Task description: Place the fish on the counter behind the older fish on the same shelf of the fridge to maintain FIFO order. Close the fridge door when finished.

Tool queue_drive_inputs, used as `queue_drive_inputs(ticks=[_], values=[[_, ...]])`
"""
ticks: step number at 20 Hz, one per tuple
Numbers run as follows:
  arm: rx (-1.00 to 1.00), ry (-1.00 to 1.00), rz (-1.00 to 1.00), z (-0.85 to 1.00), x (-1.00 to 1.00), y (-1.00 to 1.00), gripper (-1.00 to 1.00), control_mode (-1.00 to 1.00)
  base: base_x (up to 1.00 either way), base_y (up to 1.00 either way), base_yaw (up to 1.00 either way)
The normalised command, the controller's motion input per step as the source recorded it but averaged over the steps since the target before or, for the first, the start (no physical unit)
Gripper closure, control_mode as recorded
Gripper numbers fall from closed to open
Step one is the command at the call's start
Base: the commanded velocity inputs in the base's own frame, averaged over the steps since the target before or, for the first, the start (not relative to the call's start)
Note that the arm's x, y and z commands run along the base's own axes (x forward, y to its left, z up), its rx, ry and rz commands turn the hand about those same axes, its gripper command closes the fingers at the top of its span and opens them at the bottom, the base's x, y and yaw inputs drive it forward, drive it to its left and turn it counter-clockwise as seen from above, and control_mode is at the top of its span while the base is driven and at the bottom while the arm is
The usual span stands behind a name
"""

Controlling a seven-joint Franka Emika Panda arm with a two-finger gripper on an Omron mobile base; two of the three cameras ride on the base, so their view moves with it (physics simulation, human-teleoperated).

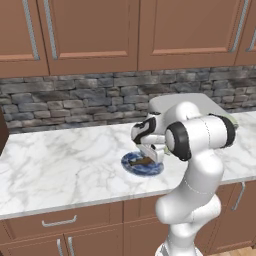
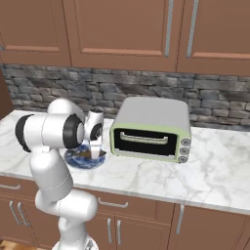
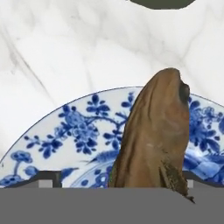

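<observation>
Fish (image 3: 153,135) on plate (image 3: 65,131), between gripper (image 3: 118,180) fingers

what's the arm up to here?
The arm has its gripper lowered over a blue-and-white plate on the marble counter, with the brown fish lying on that plate. In the hand view the fingertips sit low on either side of the fish, jaws wide and not yet clamped on it, so it looks set to grab. A toaster oven stands beside the plate. The fish has not left the counter.
</observation>
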Motion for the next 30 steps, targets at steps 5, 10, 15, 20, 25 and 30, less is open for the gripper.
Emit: queue_drive_inputs(ticks=[5, 10, 15, 20, 25, 30], values=[[0.00, 0.10, 0.00, -0.59, 0.00, 0.44, 1.00, -1.00, 0.00, 0.00, 0.00], [-0.01, -0.06, 0.03, -0.19, -0.23, 0.29, 1.00, -1.00, 0.00, 0.00, 0.00], [0.00, -0.15, 0.00, -0.01, -0.26, 0.32, 1.00, -1.00, 0.00, 0.00, 0.00], [0.00, -0.23, 0.00, 0.29, -0.65, 0.18, 1.00, -1.00, 0.00, 0.00, 0.00], [0.00, -0.26, 0.00, 0.69, -0.95, 0.01, 1.00, -1.00, 0.00, 0.00, 0.00], [0.00, -0.21, 0.00, 0.80, -0.98, 0.00, 1.00, -1.00, 0.00, 0.00, 0.00]])
